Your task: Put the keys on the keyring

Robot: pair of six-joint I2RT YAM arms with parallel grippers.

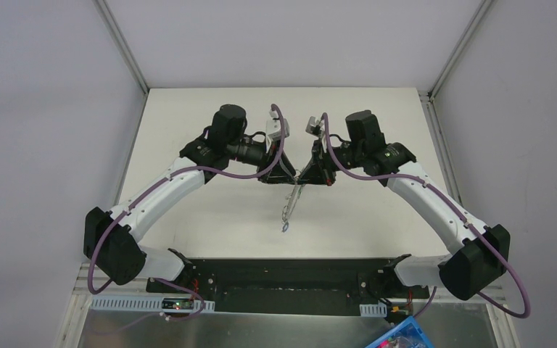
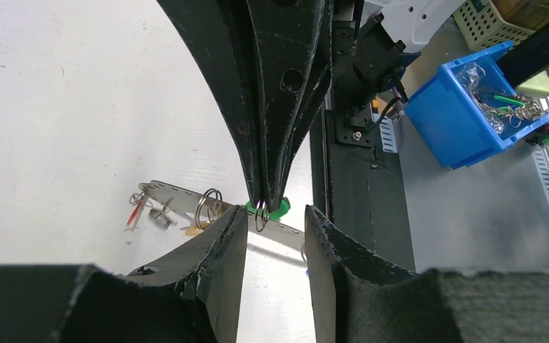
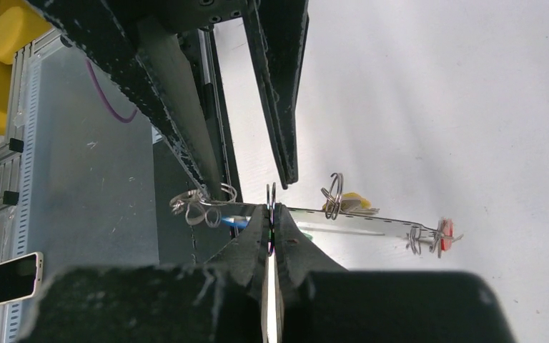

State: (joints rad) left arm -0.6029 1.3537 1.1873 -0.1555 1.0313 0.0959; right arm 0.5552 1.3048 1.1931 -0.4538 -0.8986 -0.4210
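Right gripper (image 3: 271, 218): on my right wrist view its fingers (image 3: 254, 236) are pressed together with no gap. They pinch a thin wire keyring (image 3: 271, 204) edge-on at the very tips. The ring stands upright between the pads and rises just above them.

Left gripper (image 2: 275, 214): on my left wrist view its fingers (image 2: 221, 236) stand at a moderate opening and hold nothing. The gap between them is not empty. The closed tips of the right gripper come down into this gap from above, carrying the keyring. I see no contact between either left finger and the ring.

Green key (image 2: 280, 209): its head sits directly behind the pinched ring, between the left fingertips. I cannot tell whether it is threaded on the ring.

Metal strip (image 3: 372, 223): a perforated bar crosses just beyond the right fingertips, over the white table (image 1: 210, 217). It carries further spare rings (image 3: 334, 194).

- Yellow key (image 3: 356, 200): beside the ring just right of the right fingertips.
- Red key (image 3: 447, 230): at the far end of the strip, well away from both grippers.
- Blue key (image 3: 232, 221): just left of the right fingertips, under a cluster of rings.
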